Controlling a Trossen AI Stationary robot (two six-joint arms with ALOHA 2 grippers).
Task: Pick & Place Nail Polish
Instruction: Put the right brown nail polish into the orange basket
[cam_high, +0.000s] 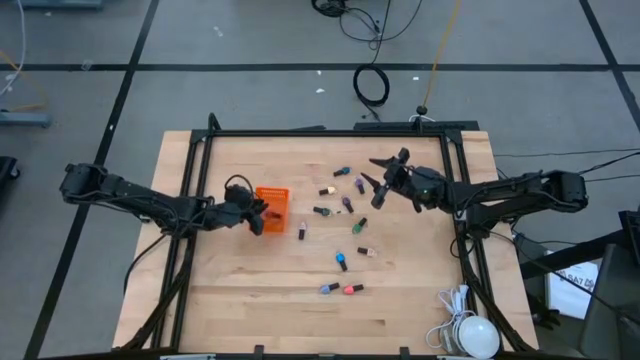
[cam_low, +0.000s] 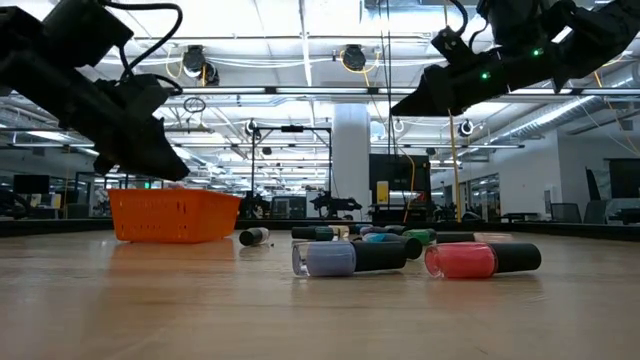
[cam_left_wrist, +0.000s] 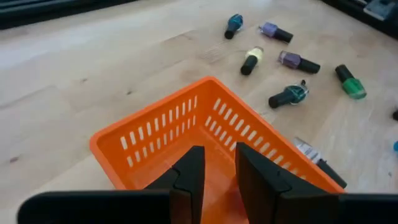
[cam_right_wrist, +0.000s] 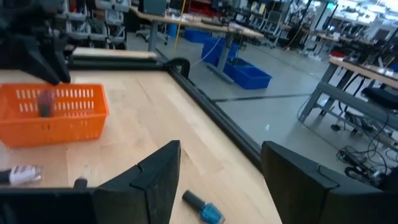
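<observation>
On the table, eleven nail polish bottles, one basket.

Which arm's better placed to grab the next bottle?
Right. Its open tool hovers over the scattered small dark-capped nail polish bottles; the left tool hangs over the orange mesh plastic basket, fingers nearly closed.

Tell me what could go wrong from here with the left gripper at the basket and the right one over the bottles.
1. The left gripper hangs just above the orange basket, fingers slightly apart; any sideways move could drag or tip the light basket.
2. The right gripper is open above the scattered nail polish. The bottles lie on their sides, so a slightly off descent might roll one away.
3. Some bottles lie close together; a grasp could nudge a neighbour.
</observation>
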